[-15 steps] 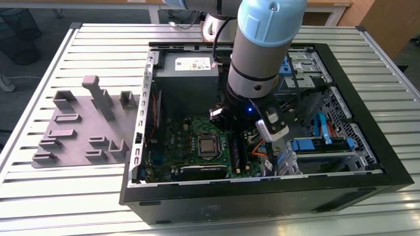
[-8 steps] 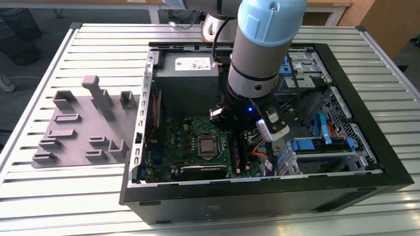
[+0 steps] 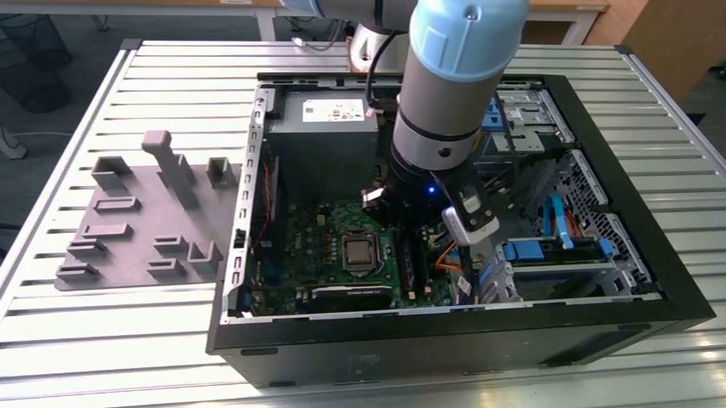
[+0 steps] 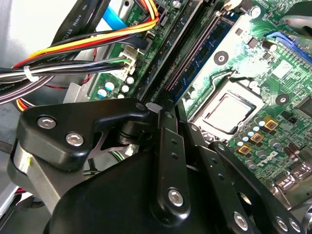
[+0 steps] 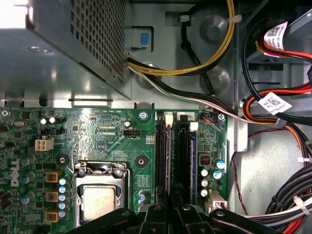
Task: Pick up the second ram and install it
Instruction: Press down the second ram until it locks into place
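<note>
The second ram (image 4: pixel 207 61) stands on edge in the memory slots of the motherboard (image 3: pixel 329 246), near the board's edge on the drive-bay side of the case (image 3: pixel 635 212). In the second wrist view its blue-green face runs lengthwise away from the gripper (image 4: pixel 163 109), between the CPU socket (image 4: pixel 226 109) and the bundle of coloured cables (image 4: pixel 73 48). In the first wrist view it shows as a thin blue strip (image 5: pixel 193 156) along the black slots. The gripper (image 5: pixel 171 210) sits directly over the middle part of those slots.

The fingertips lie in line with the stick and around the middle of its length. Whether they touch it cannot be told, because the black finger links cover that spot.

The fingers are drawn together, with no gap showing between them in the second wrist view. Nothing can be seen pinched between them.

In the exterior view the arm (image 3: pixel 454 85) reaches steeply down into the open case. Its wrist is low over the motherboard, just on the board side of the grey power supply (image 3: pixel 323 110).

The case lies on its side on a slatted table (image 3: pixel 91 340). A grey moulded tray (image 3: pixel 136 229) rests on the table beside the case, towards the exterior view's left.
</note>
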